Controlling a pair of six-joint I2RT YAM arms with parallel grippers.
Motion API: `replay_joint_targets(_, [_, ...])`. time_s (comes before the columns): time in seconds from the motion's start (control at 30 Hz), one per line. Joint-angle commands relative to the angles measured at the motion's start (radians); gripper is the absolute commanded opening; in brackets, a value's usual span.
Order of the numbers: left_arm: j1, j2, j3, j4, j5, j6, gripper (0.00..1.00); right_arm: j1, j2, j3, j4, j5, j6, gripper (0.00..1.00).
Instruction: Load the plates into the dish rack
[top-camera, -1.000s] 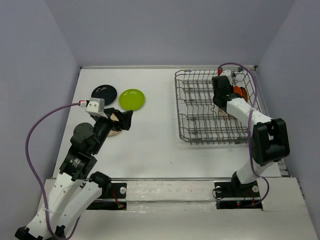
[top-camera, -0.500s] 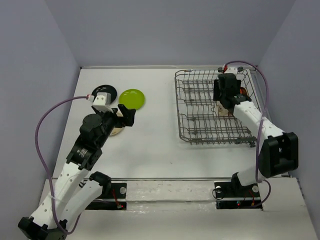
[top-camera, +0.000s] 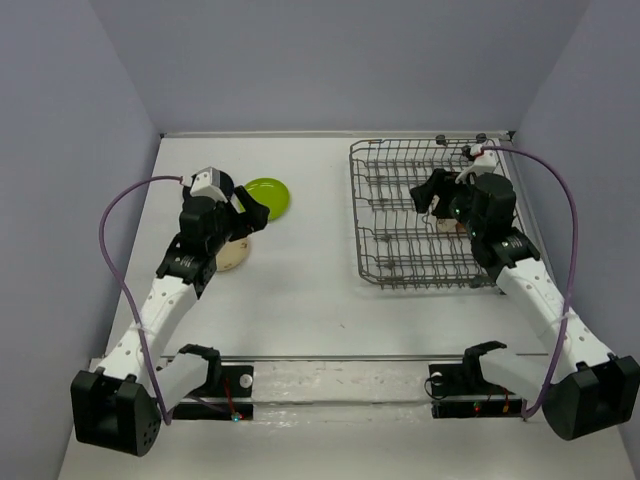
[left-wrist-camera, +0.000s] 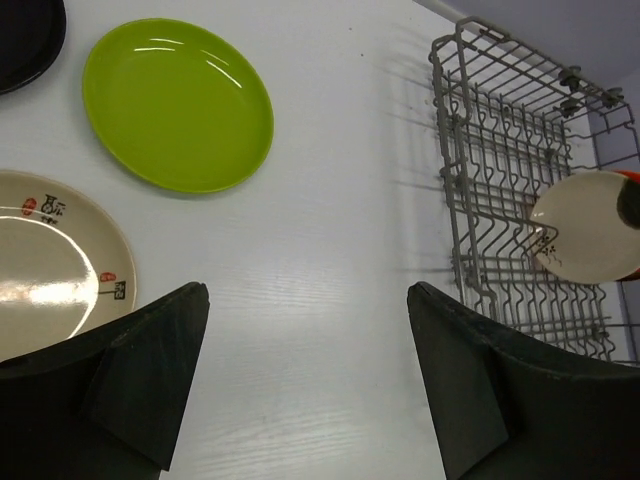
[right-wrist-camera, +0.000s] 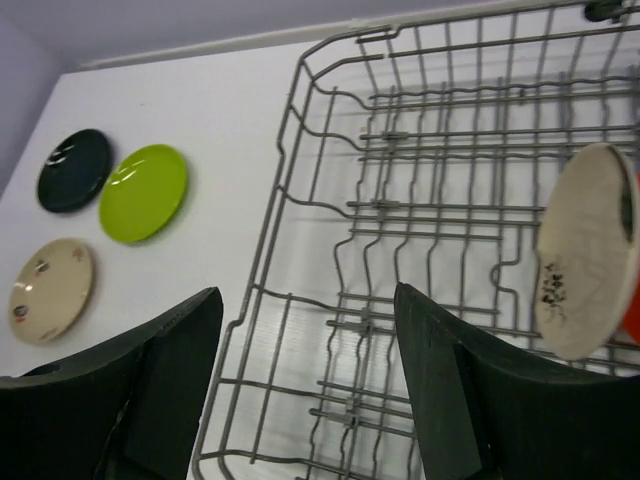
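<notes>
The left tool (left-wrist-camera: 305, 300) is spread wide, with nothing gripped between its two dark fingers; only bare white surface (left-wrist-camera: 320, 230) is framed in the gap. In the left wrist view, a lime green plate (left-wrist-camera: 178, 105) is laid flat at the upper left and the edge of a black plate (left-wrist-camera: 25, 40) is caught in the top left corner. A cream plate with red and black marks (left-wrist-camera: 50, 265) is laid at the left edge, its lower rim covered by one finger; whether it is touched cannot be told. These three plates are set close together but apart.

The right tool (right-wrist-camera: 305, 295) is likewise held wide open and empty, over the dish rack (right-wrist-camera: 450, 207). At the right of the right wrist view, a cream plate with a dark pattern (right-wrist-camera: 585, 250) is stood on edge among the tines. A sliver of an orange plate (right-wrist-camera: 633, 310) is seen just behind it at the frame's edge. In the top view the rack is placed at the upper right of the surface, and the flat plates at the upper left.
</notes>
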Motion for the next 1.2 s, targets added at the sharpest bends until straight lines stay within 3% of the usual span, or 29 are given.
replay_joint_targets(0.0, [0.056,0.098,0.012,0.167,0.050,-0.151,0.91,0.012,-0.018,-0.071,0.178,-0.212,0.093,0.73])
replay_joint_targets(0.13, [0.103,0.271,0.092,0.230,0.021,-0.192,0.89,0.021,-0.004,-0.108,0.207,-0.252,0.101,0.64])
replay_joint_targets(0.43, [0.150,0.605,0.362,0.131,-0.151,-0.096,0.84,0.031,-0.056,-0.151,0.233,-0.252,0.098,0.61])
replay_joint_targets(0.53, [0.157,0.676,0.379,0.117,-0.159,-0.082,0.81,0.031,-0.072,-0.154,0.236,-0.249,0.096,0.61])
replay_joint_targets(0.83, [0.186,0.820,0.414,0.115,-0.109,-0.037,0.77,0.031,-0.067,-0.154,0.236,-0.255,0.099,0.61])
replay_joint_targets(1.07, [0.188,0.894,0.431,0.146,-0.052,-0.034,0.66,0.031,-0.050,-0.153,0.240,-0.263,0.107,0.61])
replay_joint_targets(1.17, [0.188,0.917,0.437,0.157,-0.039,-0.040,0.57,0.031,-0.049,-0.153,0.241,-0.268,0.107,0.61])
